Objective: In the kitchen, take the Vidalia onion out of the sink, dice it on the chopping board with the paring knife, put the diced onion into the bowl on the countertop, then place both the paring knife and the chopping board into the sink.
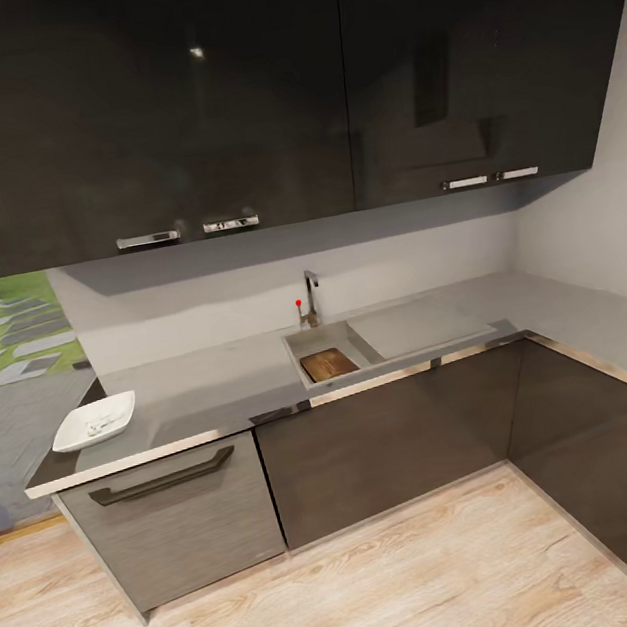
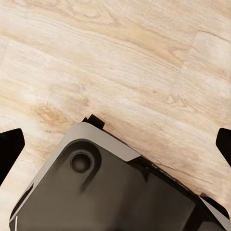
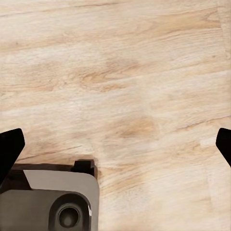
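From the head view we see the counter [image 1: 214, 390] with the sink [image 1: 329, 336] — the chopping board [image 1: 328, 363] lies inside its basin, below the tap [image 1: 311, 297]. The bowl [image 1: 94, 421] sits at the counter's left end, well apart. No writing is legible. Left claw [image 2: 115, 142] and right claw [image 3: 115, 142] hang over the wood floor [image 3: 134, 72], fingers spread wide — each above the robot's base [image 2: 110, 192].

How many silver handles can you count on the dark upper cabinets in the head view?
4: two side by side under the left cabinets, two side by side under the right cabinets. Any beyond the frame would be hidden.
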`<state>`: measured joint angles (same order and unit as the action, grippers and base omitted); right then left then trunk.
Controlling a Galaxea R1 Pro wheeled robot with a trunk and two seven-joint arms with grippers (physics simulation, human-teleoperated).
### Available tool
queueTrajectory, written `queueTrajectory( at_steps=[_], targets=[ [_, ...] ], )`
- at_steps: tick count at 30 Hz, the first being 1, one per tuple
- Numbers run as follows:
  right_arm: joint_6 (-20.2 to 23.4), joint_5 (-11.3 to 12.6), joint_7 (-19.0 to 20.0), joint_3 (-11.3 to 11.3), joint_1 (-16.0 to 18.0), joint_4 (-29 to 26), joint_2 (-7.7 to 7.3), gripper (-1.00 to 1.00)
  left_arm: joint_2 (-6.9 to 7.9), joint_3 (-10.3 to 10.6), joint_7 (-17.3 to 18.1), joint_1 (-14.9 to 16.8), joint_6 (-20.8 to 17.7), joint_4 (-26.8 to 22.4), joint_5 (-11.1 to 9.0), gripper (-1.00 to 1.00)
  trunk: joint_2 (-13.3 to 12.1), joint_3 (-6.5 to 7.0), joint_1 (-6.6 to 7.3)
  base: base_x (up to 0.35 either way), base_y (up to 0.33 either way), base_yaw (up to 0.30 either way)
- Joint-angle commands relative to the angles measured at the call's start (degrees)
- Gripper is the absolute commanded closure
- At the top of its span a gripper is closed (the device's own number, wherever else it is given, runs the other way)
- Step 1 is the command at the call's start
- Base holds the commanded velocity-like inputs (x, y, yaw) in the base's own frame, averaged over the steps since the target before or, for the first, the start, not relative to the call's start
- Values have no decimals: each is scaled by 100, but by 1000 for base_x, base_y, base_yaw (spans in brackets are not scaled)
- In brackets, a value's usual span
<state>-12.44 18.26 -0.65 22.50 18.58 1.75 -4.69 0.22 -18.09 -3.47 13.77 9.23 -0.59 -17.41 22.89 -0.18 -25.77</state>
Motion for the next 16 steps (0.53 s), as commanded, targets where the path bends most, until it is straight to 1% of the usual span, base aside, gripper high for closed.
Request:
queueTrajectory(
  at_steps=[1, 16],
  targets=[
    [-30, 37, -5, 48, 5, 18, 3, -100, 0, 5, -5, 2, 18, 6, -35, -100, 4, -2, -2, 0, 0, 0],
    [-31, 37, -5, 48, 5, 18, 3, -100, 3, 7, -5, 2, 18, 6, -38, -100, 4, -2, -2, 0, 0, 0]
  ],
)
